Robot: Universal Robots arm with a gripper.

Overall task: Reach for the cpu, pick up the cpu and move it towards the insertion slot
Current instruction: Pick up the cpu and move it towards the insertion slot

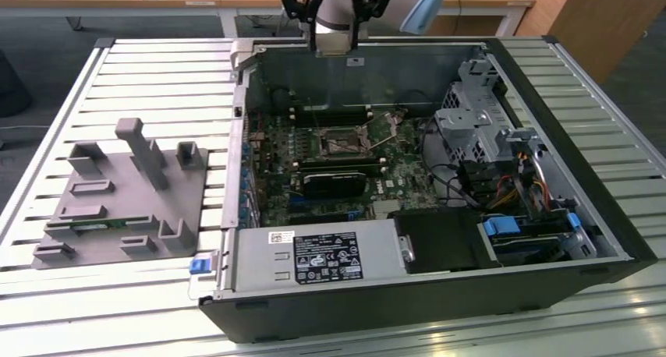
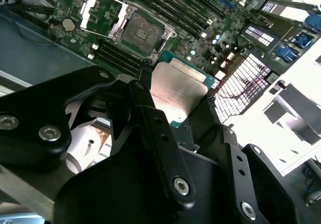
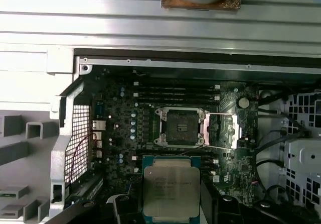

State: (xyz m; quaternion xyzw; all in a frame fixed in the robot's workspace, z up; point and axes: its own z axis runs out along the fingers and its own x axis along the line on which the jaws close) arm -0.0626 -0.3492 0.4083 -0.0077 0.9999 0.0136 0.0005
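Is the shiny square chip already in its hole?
Out. The cpu is held in the hand above the board, apart from the insertion slot, which sits open and empty.

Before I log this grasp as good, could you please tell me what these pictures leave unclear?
- Cpu: its near edge is cut off by the picture's border in the first wrist view.
- Cpu underside: faces away in both wrist views.
- Gripper: contact with the cpu is hidden behind the black fingers in the second wrist view.
- Slot: its pins are too small in the exterior view.
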